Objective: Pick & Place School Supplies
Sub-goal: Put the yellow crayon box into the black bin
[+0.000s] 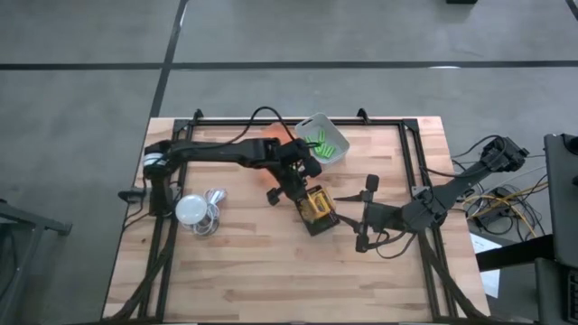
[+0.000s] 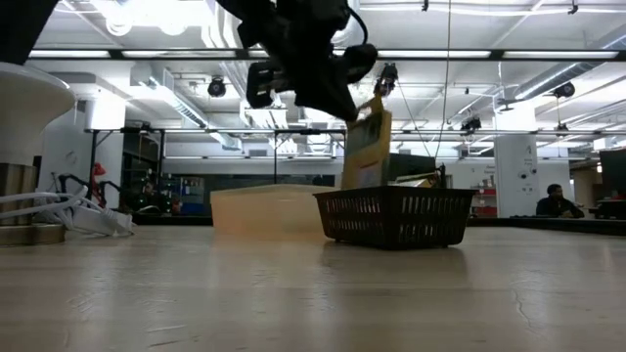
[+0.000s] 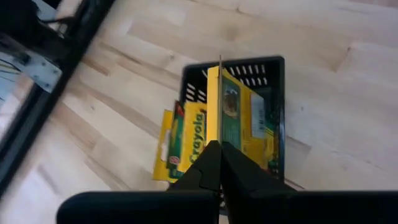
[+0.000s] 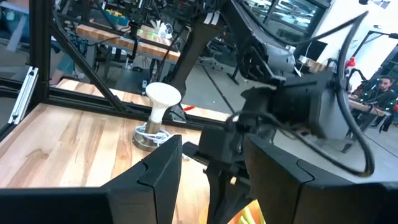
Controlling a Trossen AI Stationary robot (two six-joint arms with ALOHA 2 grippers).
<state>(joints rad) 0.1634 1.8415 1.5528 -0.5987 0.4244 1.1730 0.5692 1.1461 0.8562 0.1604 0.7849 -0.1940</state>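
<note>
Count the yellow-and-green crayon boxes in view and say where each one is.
2. One crayon box is pinched on edge by the shut left gripper above the black basket; the other crayon box leans at the basket's side. More may be hidden beneath.

Yellow-and-green crayon box (image 3: 239, 118) held upright over black mesh basket (image 3: 273, 68) — second yellow box (image 3: 183, 140) leans beside it; lime-green sticks (image 1: 318, 141) in grey bin (image 1: 336, 153).

The table (image 1: 271, 271) was pale wood in glued strips, smooth and matt. On it the basket (image 2: 393, 217) was dark plastic mesh. In the basket, the box (image 3: 239, 121) looked like glossy printed card. The left claw (image 3: 219, 163) was matt black plastic. Beside the basket, the bin (image 1: 330, 140) looked like smooth grey plastic.
</note>
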